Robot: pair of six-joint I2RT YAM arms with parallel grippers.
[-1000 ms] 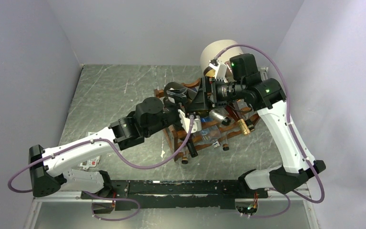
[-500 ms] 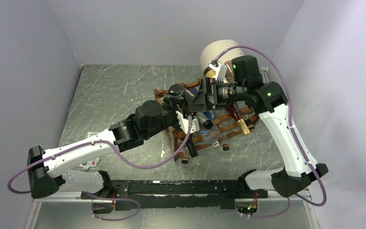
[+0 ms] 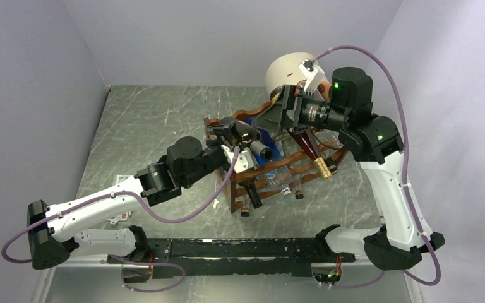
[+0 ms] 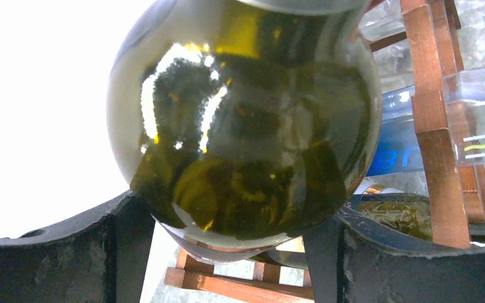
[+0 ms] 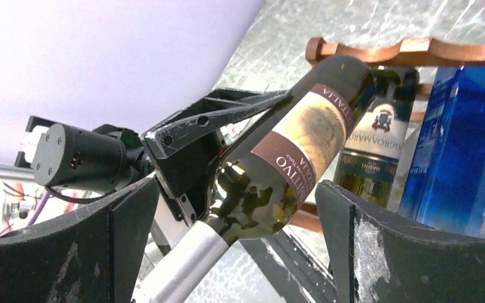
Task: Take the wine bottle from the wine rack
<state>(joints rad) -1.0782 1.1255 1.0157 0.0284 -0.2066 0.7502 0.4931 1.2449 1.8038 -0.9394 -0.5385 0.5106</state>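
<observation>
Wine bottle [image 5: 284,158] hangs tilted over the top left corner of the wine rack [image 3: 290,172], clamped around its body by the left gripper [image 3: 230,134]. Just beside it, the right gripper [image 3: 266,120] hovers with fingers apart, holding nothing.

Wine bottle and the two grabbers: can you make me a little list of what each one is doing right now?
wine bottle: dark green glass, brown label, silver top, tilted
left gripper: shut on the wine bottle, around its fat body
right gripper: open, fingers wide apart, not gripping
wine rack: reddish-brown wood, with a second bottle and a blue container lying in it
bottle fully off the rack: cannot tell
</observation>
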